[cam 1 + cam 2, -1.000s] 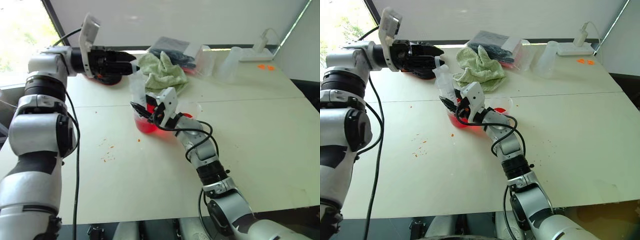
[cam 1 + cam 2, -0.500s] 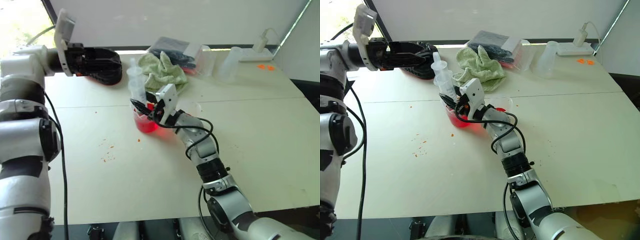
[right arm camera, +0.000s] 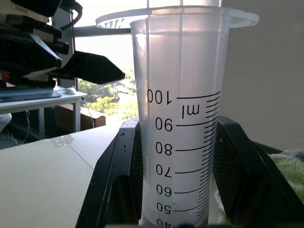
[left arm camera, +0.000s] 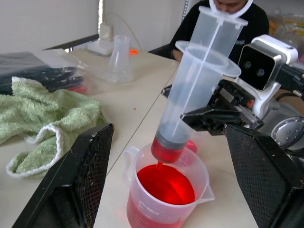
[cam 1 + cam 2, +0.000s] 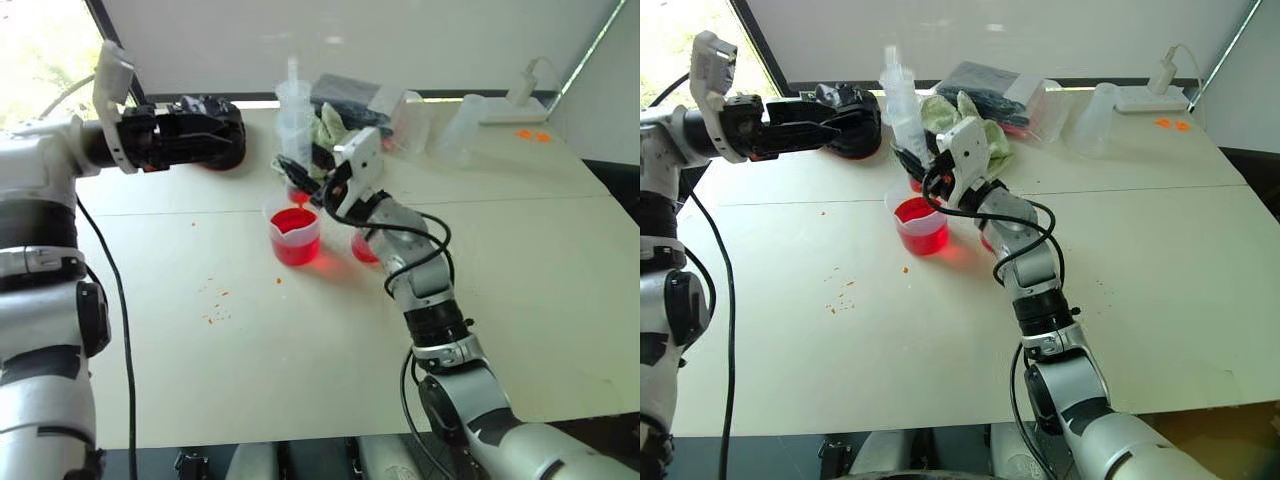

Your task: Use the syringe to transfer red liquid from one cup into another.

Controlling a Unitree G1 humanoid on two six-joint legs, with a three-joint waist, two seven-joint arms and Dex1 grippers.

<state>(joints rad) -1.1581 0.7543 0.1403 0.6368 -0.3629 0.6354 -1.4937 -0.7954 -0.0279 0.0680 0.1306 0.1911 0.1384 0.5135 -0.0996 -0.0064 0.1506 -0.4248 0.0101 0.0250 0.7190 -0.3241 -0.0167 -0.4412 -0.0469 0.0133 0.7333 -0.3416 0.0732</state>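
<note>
spouted beaker (image 5: 295,236): near centre of the white table (image 5: 250,350), partly filled with red liquid (image 4: 165,184); a few orange specks lie on the table at its 8 o'clock.
small cup (image 5: 364,246): just beside the beaker at its 3 o'clock, red at its base, partly hidden by the right arm.
syringe (image 4: 197,88): upright, slightly tilted, directly above the beaker and clear of its rim; tip end tinted red over the liquid, plunger raised.
right gripper (image 4: 216,114): clenched on the syringe barrel, fingers on either side of it.
left gripper (image 5: 205,135): fingers spread, grasping nothing, at 10 o'clock from the beaker and apart from the syringe.
green towel (image 4: 42,121): crumpled, at 12 o'clock beyond the syringe.
far items: dark packet (image 5: 985,80), clear upturned cup (image 5: 1090,118), white power adapter (image 5: 1155,90).
</note>
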